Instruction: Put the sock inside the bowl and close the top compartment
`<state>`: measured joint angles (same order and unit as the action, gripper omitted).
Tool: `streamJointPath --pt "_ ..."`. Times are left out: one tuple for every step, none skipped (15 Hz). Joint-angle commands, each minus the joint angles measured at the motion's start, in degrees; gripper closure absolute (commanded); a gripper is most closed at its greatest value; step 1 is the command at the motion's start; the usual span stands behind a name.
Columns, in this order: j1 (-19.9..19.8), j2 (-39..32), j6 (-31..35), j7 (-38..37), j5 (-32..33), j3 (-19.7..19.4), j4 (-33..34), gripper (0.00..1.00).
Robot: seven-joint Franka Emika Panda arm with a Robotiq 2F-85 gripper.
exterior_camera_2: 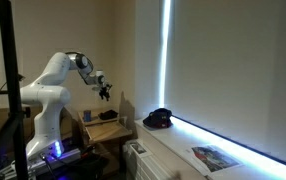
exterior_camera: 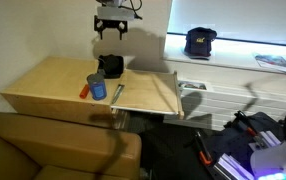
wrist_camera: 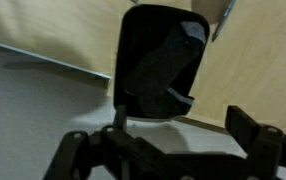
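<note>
The black dish (exterior_camera: 110,67) stands at the back of the tan cabinet's top. In the wrist view the dish (wrist_camera: 133,50) holds the black sock (wrist_camera: 171,62), which lies folded inside the rim. My gripper (exterior_camera: 110,30) hangs open and empty well above the dish; it also shows in an exterior view (exterior_camera_2: 105,91), and its fingers frame the lower wrist view (wrist_camera: 173,140). The shallow tan top drawer (exterior_camera: 150,93) of the cabinet is slid out beside the dish.
A blue can (exterior_camera: 97,87) and a small orange object (exterior_camera: 85,91) stand on the cabinet top (exterior_camera: 43,85) in front of the dish. A black cap (exterior_camera: 199,40) sits on the lit windowsill. A white slatted unit (exterior_camera: 228,98) is below it. A brown sofa (exterior_camera: 53,150) is in front.
</note>
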<state>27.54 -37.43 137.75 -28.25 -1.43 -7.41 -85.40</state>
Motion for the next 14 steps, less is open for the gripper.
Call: streamJointPath --pt "-2.69 9.02 -10.91 1.62 8.24 0.52 -7.02 0.00" --pt "-3.47 11.64 -14.14 1.14 10.61 0.42 -9.44 0.00" --pt "-4.43 14.02 -16.83 0.65 12.55 0.55 -11.76 0.00" --pt "-5.25 16.92 -18.87 -0.61 14.47 0.49 -15.15 0.00" --pt "-6.18 18.91 -21.12 -1.68 16.27 0.54 -17.62 0.00" --pt "-7.42 21.13 -22.54 -3.36 16.82 0.93 -20.80 0.00" --pt "-8.62 23.27 -23.80 -4.17 17.86 1.18 -23.89 0.00" --pt "-10.21 25.00 -22.94 -5.70 16.91 1.64 -27.10 0.00" --pt "-11.85 26.63 -21.46 -7.25 15.59 1.87 -30.42 0.00" --pt "-13.22 28.24 -20.13 -9.54 14.58 1.98 -33.83 0.00" --pt "-14.71 29.52 -18.03 -11.79 13.57 2.05 -37.17 0.00" --pt "-15.95 30.65 -15.37 -14.25 13.52 2.00 -40.50 0.00" --pt "-17.10 31.43 -12.68 -16.64 13.18 1.96 -43.93 0.00" --pt "-17.93 32.03 -9.12 -20.55 14.88 1.60 -47.48 0.00"
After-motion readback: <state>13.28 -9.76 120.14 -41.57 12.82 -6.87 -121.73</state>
